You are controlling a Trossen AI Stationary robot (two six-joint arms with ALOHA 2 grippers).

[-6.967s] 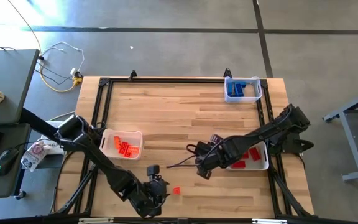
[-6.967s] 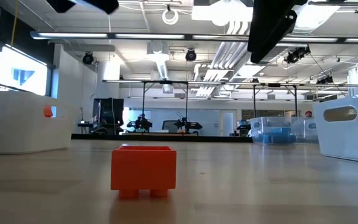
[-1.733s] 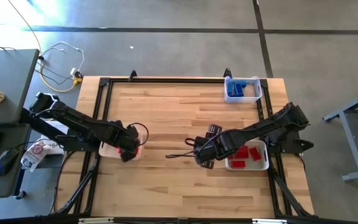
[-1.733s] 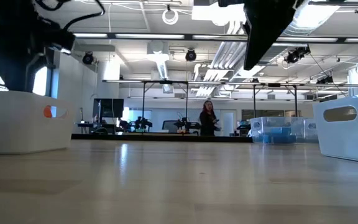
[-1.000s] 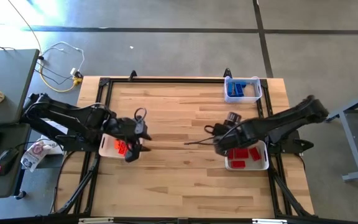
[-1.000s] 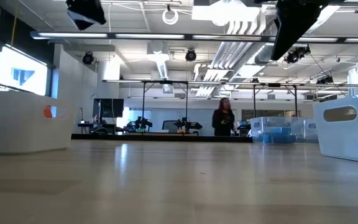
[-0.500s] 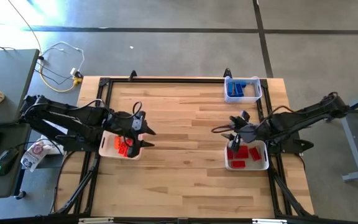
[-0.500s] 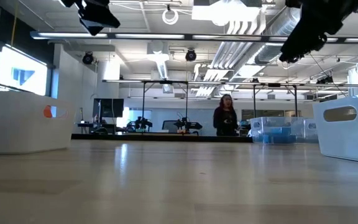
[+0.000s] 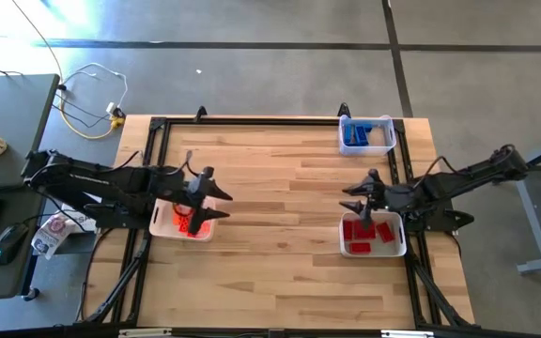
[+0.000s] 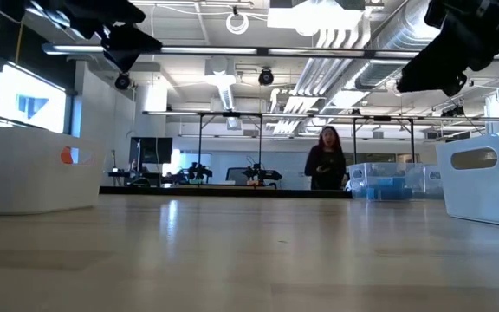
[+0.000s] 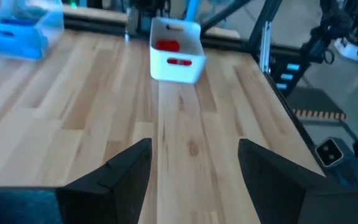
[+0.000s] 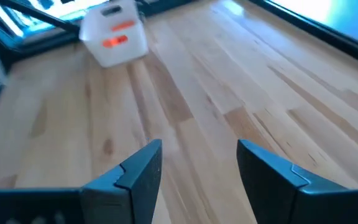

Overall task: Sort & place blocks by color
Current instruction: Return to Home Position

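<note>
The left gripper (image 9: 216, 200) hangs beside the orange blocks (image 9: 184, 222), the right gripper (image 9: 348, 200) beside the red blocks (image 9: 364, 231), both with fingers apart.

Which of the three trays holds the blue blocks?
The tray at the table's top right corner in the high view; the left tray holds orange blocks, the lower right tray red ones.
</note>
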